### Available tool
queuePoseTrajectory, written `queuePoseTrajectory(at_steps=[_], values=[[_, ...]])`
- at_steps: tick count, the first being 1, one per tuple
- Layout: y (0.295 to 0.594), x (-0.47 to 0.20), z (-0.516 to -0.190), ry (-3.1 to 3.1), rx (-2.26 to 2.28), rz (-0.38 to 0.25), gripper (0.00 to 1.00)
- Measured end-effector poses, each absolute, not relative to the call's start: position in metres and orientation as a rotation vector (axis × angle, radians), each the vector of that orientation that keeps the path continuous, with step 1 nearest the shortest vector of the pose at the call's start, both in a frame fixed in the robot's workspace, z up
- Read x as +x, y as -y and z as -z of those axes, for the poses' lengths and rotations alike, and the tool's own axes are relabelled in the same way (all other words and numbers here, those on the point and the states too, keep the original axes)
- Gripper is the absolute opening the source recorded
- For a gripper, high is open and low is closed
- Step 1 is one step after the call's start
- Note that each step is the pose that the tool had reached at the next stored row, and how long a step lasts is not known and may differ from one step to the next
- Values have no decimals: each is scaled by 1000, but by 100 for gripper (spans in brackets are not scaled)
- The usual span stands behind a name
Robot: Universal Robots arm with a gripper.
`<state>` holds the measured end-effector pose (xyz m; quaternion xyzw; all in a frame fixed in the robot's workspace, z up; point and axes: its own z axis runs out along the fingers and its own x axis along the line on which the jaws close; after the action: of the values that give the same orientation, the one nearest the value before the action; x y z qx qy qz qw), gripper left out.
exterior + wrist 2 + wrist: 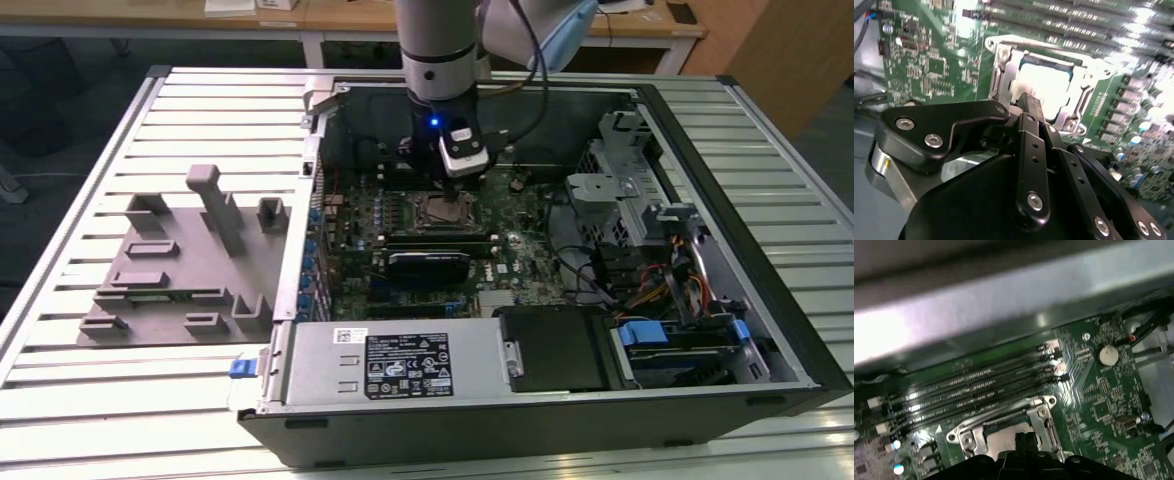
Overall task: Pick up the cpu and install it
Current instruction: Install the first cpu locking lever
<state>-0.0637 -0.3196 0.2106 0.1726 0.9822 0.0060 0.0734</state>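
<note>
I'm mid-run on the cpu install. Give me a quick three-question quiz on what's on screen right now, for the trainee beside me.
1. True or false: the gripper hangs inside the open computer case.
2. Which lies nearest below the gripper? A) the power supply B) the socket's metal frame C) the drive cage
3. Fill in: the memory slots run beside the socket on the green ____.

Key: 1 true; 2 B; 3 motherboard.
</note>
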Motion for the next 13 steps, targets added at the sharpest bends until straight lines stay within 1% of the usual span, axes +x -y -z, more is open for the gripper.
queuePoseTrajectory(at_steps=[6, 13], values=[[326, -63, -210, -2975, 520, 18, 11], [326, -63, -210, -2989, 522, 22, 11]])
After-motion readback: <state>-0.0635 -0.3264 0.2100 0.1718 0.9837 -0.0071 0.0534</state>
